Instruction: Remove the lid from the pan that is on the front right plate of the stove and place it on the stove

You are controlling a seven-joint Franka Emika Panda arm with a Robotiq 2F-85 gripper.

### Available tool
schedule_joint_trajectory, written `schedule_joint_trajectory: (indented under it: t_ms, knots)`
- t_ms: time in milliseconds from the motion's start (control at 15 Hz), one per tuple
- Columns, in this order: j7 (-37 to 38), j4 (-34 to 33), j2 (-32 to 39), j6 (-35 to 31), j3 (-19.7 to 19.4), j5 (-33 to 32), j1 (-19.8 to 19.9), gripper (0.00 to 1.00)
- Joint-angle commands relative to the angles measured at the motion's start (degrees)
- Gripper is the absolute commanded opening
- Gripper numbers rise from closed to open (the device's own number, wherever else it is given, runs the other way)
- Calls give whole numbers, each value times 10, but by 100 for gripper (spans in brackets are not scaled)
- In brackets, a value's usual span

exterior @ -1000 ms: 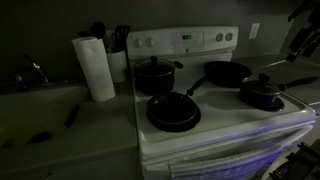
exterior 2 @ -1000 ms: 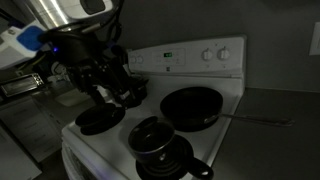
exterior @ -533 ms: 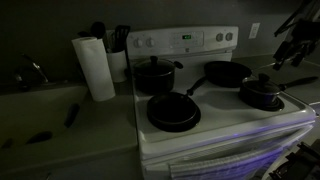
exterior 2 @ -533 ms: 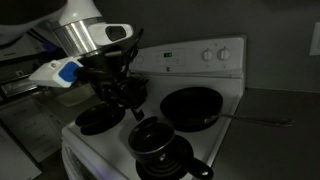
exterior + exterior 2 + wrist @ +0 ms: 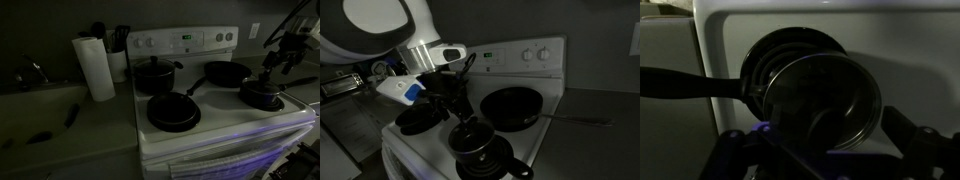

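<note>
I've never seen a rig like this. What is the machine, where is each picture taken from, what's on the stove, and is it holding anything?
The machine is a single robot arm steered remotely by a person, ending in a two-fingered gripper. Two pictures come from cameras standing in the room, looking at the white stove from different sides. The third comes from a camera on the wrist, looking down past the fingers. On the stove stand a small saucepan with its lid on, a frying pan, a bigger lidded pot and a flat black pan. The gripper hangs open above the saucepan, holding nothing.
</note>
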State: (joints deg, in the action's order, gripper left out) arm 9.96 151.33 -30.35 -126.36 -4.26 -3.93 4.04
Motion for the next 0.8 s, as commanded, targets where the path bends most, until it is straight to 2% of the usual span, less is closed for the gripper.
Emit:
schedule_joint_trajectory:
  t_ms: [0, 267, 733]
  knots:
    - [-30, -1, 41, -33, -15, 39, 4, 100]
    - [-63, -6, 73, -57, -36, 79, 6, 100]
    - [-81, -38, 122, -44, -46, 77, 8, 100]
